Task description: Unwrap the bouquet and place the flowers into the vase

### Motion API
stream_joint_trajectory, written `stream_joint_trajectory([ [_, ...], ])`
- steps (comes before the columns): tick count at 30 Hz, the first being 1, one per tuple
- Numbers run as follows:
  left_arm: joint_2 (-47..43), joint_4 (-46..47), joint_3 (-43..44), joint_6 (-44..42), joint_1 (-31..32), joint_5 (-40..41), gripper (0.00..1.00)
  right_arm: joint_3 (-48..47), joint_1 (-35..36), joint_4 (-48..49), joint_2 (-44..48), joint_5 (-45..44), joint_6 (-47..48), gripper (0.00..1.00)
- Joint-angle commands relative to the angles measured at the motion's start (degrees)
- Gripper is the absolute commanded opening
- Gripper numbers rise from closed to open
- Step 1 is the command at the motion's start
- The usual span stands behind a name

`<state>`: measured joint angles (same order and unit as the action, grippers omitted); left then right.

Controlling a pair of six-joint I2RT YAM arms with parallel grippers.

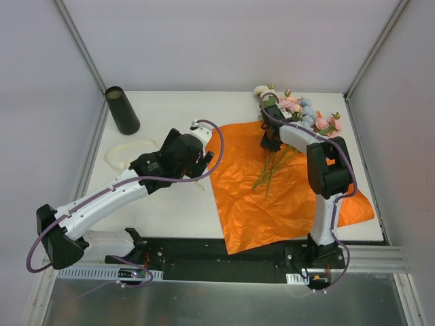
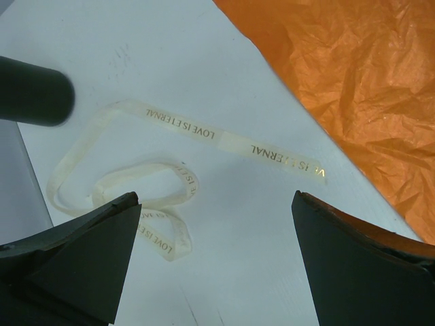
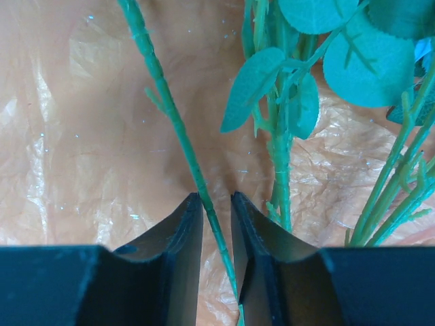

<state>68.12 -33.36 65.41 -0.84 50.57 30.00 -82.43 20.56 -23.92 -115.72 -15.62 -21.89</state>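
One paper [image 1: 272, 204]: spread open on the table [image 1: 170, 204], nearest my bases. It is crinkled and light, so I expect it to slide if I drag stems across it.
Left gripper [image 2: 217, 204]: spread wide and empty, hanging over the ribbon [image 2: 170, 132], which lies loose on bare table beside the paper.
Right gripper [image 3: 216, 197]: jaws stand narrow with one stem [image 3: 173, 115] running between them. I cannot tell whether they press it yet.
Stem: thin, light and smooth, so I judge it may twist or slip in a pinch. The bare length below the leaves looks the best place to hold.
Flowers [image 1: 302, 112]: lying down, stems on the paper, blooms at the far right. The heads look soft and are not for squeezing. They are probably top-heavy, so a low grip may let a head swing.
Vase [image 1: 122, 110]: far left corner, seemingly upright, well apart from the flowers. The mouth is narrow, and I judge it could tip if knocked.
Right wrist view: shows one stem set apart from the bunch and the gap at my jaws, both hidden under my wrist from above.
Top view: shows flowers and vase together, which the right wrist view lacks.
Left wrist view: alone shows the ribbon's lettering and nothing between the left jaws.
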Motion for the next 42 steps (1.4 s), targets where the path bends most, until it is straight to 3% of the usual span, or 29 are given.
stream_joint_trajectory([
  [1, 0.0, -0.1, 0.7, 0.6, 0.0, 2.7, 0.99, -1.5, 0.5, -0.1, 0.6, -0.5, 1.3, 0.27],
  [4, -0.4, -1.3, 0.3, -0.8, 0.0, -1.3, 0.99, -0.7, 0.5, 0.5, 1.6, 0.0, 1.4, 0.2],
  [9, 0.4, -5.1, 3.0, 3.7, -0.1, -1.1, 0.97, 3.1, 0.7, 5.7, 6.2, 3.5, 1.3, 0.09],
  [12, 0.3, -5.6, 3.7, 7.4, -0.2, -9.2, 0.96, 4.8, 0.7, 8.9, 8.9, 6.6, 1.8, 0.0],
  [18, 1.8, -6.2, 6.3, 15.5, -1.9, -19.9, 0.91, 9.8, 0.8, 15.8, 14.7, 9.9, 1.9, 0.0],
  [26, 6.8, -6.3, 12.5, 24.3, -13.5, -38.1, 0.81, 18.5, 1.5, 26.6, 26.3, 18.4, 0.4, 0.0],
  [36, 11.7, 2.3, 18.7, 26.1, -13.6, -48.0, 0.77, 35.2, 8.7, 41.7, 45.3, 30.6, -3.2, 0.0],
  [42, 12.0, 10.3, 17.6, 30.4, -13.6, -46.5, 0.71, 38.4, 13.5, 42.3, 51.6, 32.6, -3.9, 0.0],
])
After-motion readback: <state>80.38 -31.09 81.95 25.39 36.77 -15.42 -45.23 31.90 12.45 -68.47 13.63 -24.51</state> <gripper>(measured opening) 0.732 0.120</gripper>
